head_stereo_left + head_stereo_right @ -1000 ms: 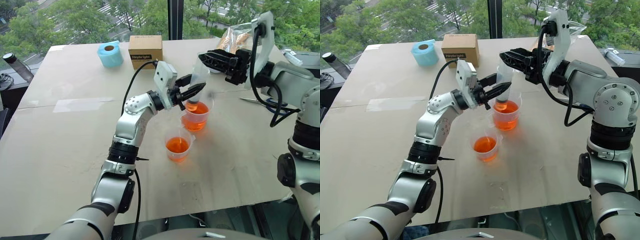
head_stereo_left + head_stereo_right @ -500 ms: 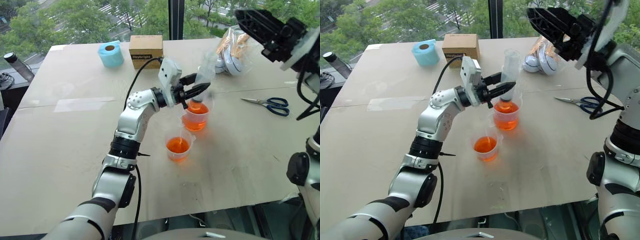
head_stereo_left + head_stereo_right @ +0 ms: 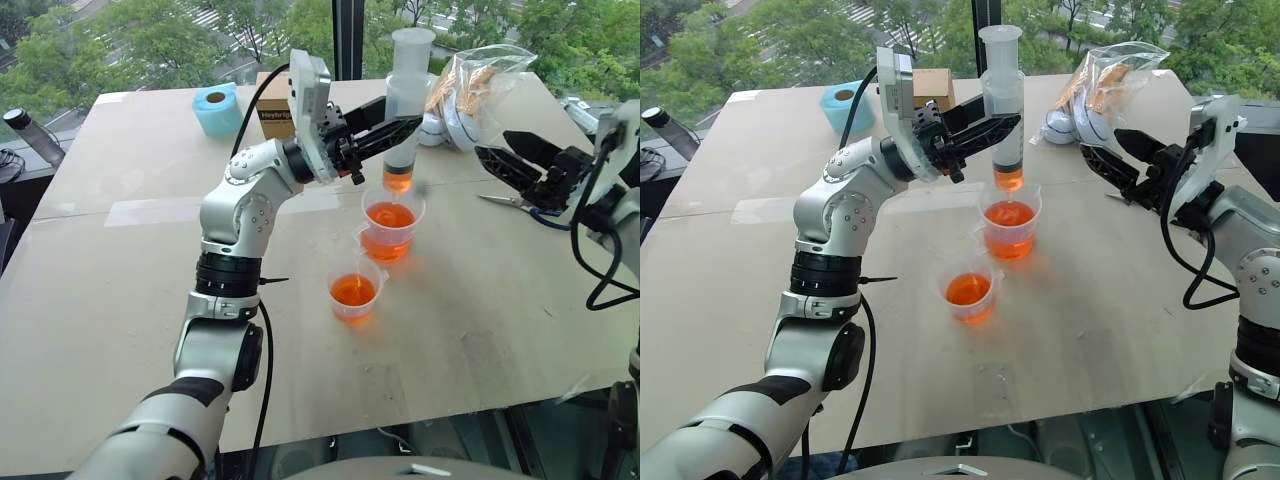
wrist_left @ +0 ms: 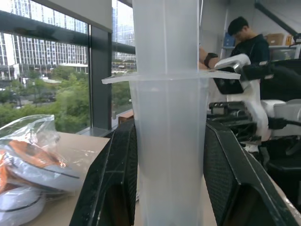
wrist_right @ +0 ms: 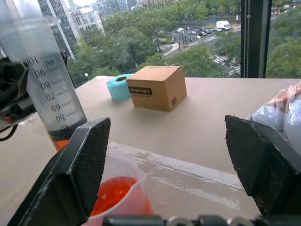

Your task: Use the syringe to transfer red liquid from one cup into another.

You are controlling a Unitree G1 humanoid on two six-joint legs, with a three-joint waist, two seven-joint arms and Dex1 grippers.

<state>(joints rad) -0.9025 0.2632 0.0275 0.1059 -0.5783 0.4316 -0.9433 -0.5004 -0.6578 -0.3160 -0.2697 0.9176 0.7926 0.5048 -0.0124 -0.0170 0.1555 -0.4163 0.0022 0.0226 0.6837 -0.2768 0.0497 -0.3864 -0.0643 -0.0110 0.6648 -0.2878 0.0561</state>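
The left pincer (image 3: pixel 395 128) is clenched on the syringe (image 3: pixel 405 105) and has lifted it: a second ago the nozzle was down in the taller nested cup (image 3: pixel 391 223), and now it hangs just above that cup's rim, upright, with a little red liquid (image 3: pixel 397 180) in the bottom of the barrel. The right pincer (image 3: pixel 512 160), which was at the top of the syringe, has let go and moved away to the right; its fingers stand wide apart and hold nothing. I judge that the drawing step is finished. The shorter cup (image 3: pixel 354 291) stands nearer, just beside the stack on the worktop (image 3: pixel 130 290), already holding some red liquid.
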